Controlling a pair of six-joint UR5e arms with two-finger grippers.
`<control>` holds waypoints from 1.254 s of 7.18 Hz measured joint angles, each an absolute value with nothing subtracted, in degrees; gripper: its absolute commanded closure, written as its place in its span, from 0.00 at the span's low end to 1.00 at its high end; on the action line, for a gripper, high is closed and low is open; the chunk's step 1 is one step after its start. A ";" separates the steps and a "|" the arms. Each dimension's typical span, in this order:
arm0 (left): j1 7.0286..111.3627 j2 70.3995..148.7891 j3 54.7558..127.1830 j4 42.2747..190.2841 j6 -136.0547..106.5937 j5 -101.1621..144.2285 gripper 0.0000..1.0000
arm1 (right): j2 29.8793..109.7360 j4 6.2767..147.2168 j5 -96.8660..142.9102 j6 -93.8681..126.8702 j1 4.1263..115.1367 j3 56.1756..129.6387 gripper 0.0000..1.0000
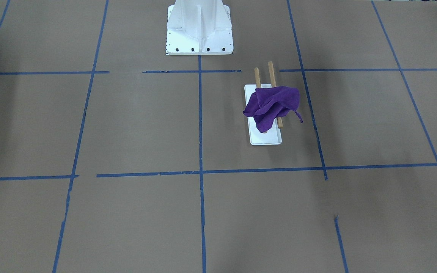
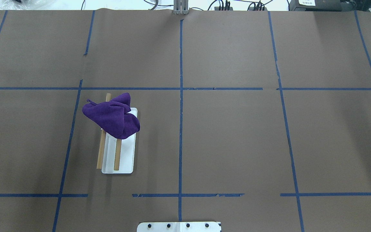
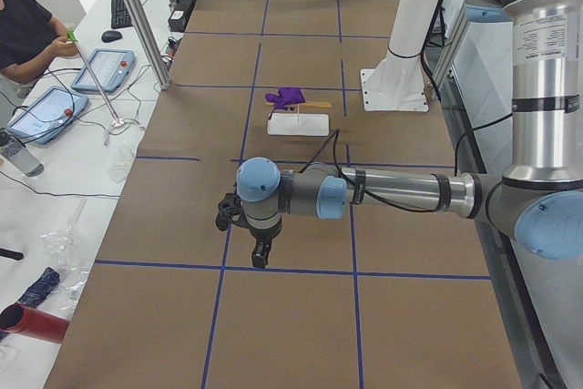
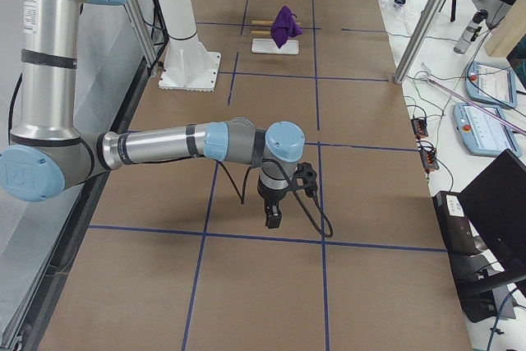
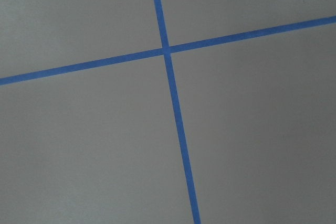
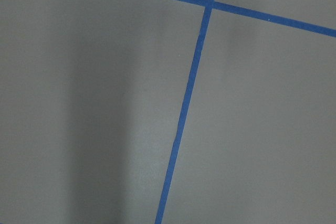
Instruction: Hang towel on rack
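Observation:
A purple towel (image 1: 273, 106) lies crumpled over both brown dowels of the rack (image 1: 271, 74), at the end far from the robot. It covers about half their length. The rack's white base plate (image 1: 266, 138) sits on the brown table. The towel (image 2: 113, 117) and the rack (image 2: 101, 151) are on the left side of the overhead view. My left gripper (image 3: 260, 257) shows only in the exterior left view and hangs over the table, far from the rack. My right gripper (image 4: 271, 218) shows only in the exterior right view, also far away. I cannot tell whether either is open or shut.
The white bolted robot pedestal (image 1: 199, 30) stands at the table's robot side. Blue tape lines grid the brown table. Side benches hold tablets (image 3: 46, 111), cables and a laptop (image 4: 493, 203). Metal posts (image 3: 137, 15) stand at the table's far edge. An operator (image 3: 23, 29) sits there.

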State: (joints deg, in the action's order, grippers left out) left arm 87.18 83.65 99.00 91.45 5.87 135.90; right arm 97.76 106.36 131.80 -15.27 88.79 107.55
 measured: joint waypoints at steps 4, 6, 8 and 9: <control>86.85 84.00 99.50 97.24 6.04 135.83 0.00 | 97.82 106.35 132.09 -15.06 88.77 107.45 0.00; 86.84 84.16 99.87 97.56 6.06 136.02 0.00 | 97.82 106.35 132.10 -15.03 88.77 107.46 0.00; 86.84 84.20 99.99 97.42 6.01 136.05 0.00 | 97.82 106.35 132.10 -15.03 88.77 107.48 0.00; 86.84 84.20 99.99 97.39 5.99 136.05 0.00 | 97.82 106.35 132.12 -15.03 88.77 107.49 0.00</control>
State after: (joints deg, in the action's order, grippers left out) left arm 86.84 84.20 99.99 97.39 5.99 136.05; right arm 97.82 106.35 132.12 -15.03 88.77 107.49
